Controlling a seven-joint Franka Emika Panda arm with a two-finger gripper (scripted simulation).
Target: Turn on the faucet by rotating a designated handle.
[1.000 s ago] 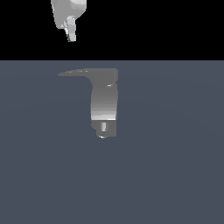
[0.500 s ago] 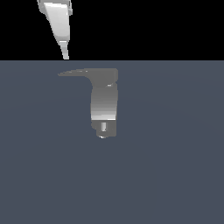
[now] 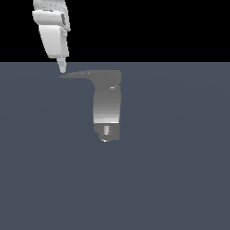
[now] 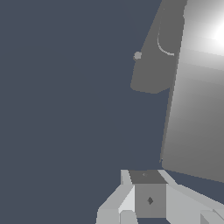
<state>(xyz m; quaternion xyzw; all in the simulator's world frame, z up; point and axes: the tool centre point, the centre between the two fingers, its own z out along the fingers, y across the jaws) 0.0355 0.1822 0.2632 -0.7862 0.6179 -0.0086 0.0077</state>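
The faucet (image 3: 107, 104) is a grey upright curved body with a blocky base that carries a small pale peg (image 3: 106, 130). Its handle (image 3: 78, 74) is a thin flat lever that tapers to a point towards the exterior view's left. My white gripper (image 3: 62, 69) hangs from above with its fingers together, nothing held, and its tip just over the handle's pointed end. Whether it touches I cannot tell. In the wrist view the fingers (image 4: 149, 200) sit close to the large bright faucet (image 4: 197, 113), with the peg (image 4: 137, 55) beyond.
The faucet stands on a plain dark grey-blue floor (image 3: 179, 179). No other object shows in either view.
The gripper has come down and shifted a little towards the exterior view's left, from well above the faucet to the handle's tip. The faucet and handle have not moved.
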